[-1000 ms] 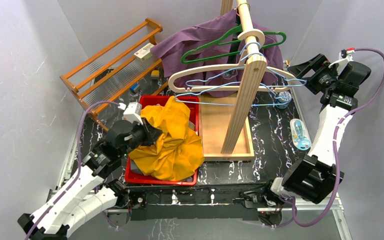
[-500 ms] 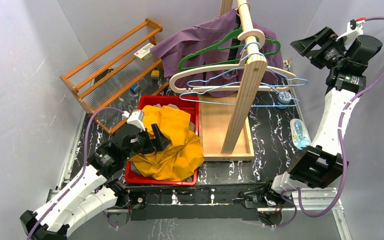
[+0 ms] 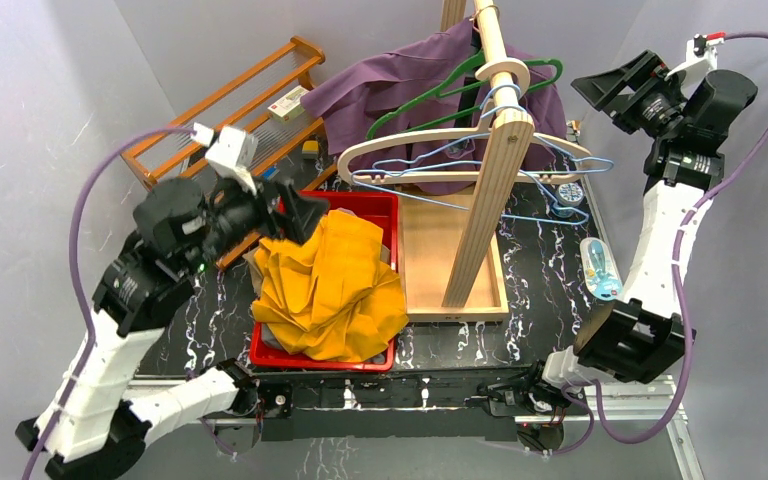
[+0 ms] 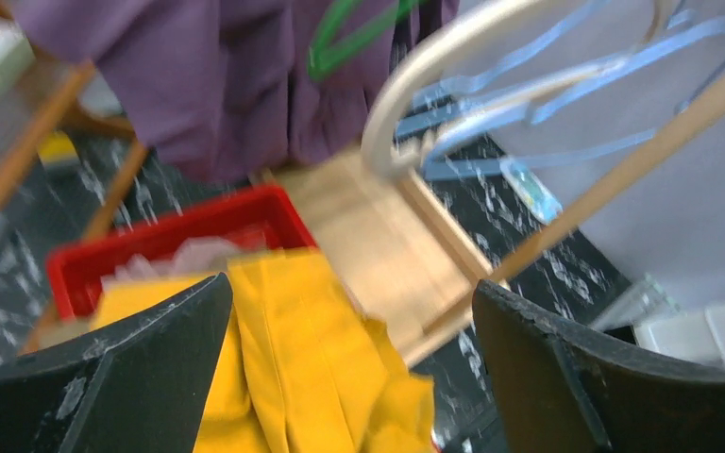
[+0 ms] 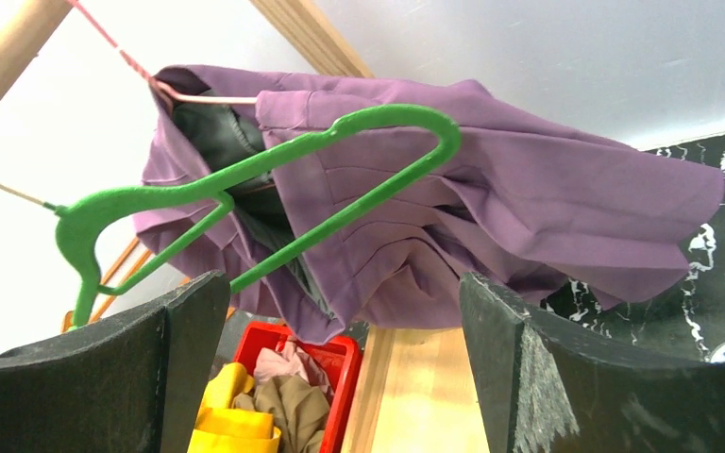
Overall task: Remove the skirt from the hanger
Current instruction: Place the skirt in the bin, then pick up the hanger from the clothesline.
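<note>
Since the yellow skirt [image 3: 325,290] lies heaped in the red bin [image 3: 365,197] just below and ahead of my left gripper [image 3: 300,208], with no hanger in or on it that I can see, I judge the main work done: the skirt is off and resting in the bin. My left gripper is spread wide with nothing between its fingers, and in the wrist view the cloth shows in the gap under the fingertips without touching them. My right gripper [image 3: 610,85] is likewise spread and empty, held high. Straight ahead of it a purple garment [image 5: 491,208] hangs on the rack, with a green hanger [image 5: 274,165] slung across its front (whether that one is also a skirt meant for me I cannot tell, so something may be left). Ahead of my left fingers and below my right ones, a pale wooden hanger [image 3: 400,150] and blue wire hangers [image 3: 560,165] dangle bare from the level wooden rail [image 3: 485,190]. As for writing, I find none legible. A small white box [image 3: 288,101] with a red mark sits on the slatted wooden shelf [image 3: 210,120] beyond my left gripper, its print too small to read. The blue packet [image 3: 598,268] far beneath my right gripper is no clearer.
</note>
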